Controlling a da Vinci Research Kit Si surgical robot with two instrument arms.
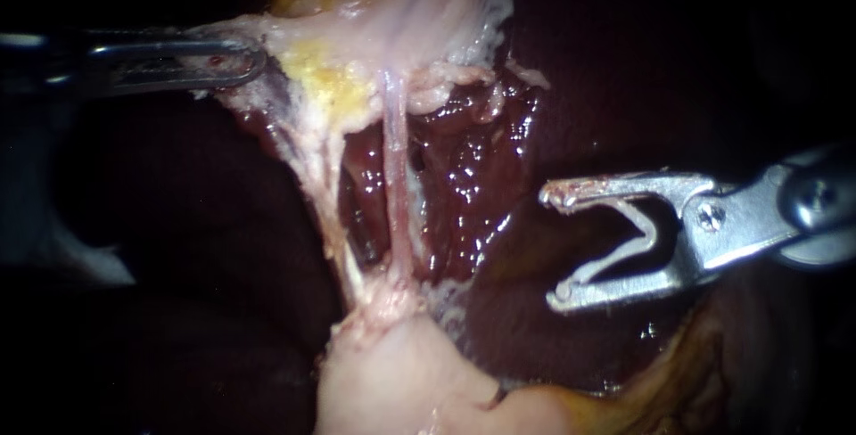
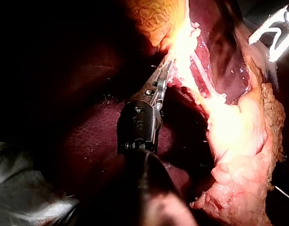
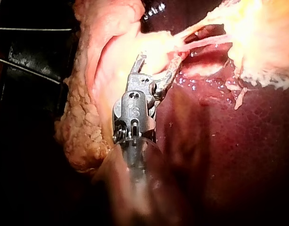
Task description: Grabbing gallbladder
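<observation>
Bare liver [image 1: 473, 168] open between taut tube [image 1: 393, 176] and right instrument [image 1: 553, 246], gallbladder [image 1: 428, 16] crowding above

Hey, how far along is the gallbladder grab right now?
Done: the left instrument looks shut on the gallbladder at its pale edge, which is stretched taut. In hand: the right instrument hovers over the liver, jaws open, holding an open clip. Left: probably only a second grip, if the right instrument needs one.
</observation>
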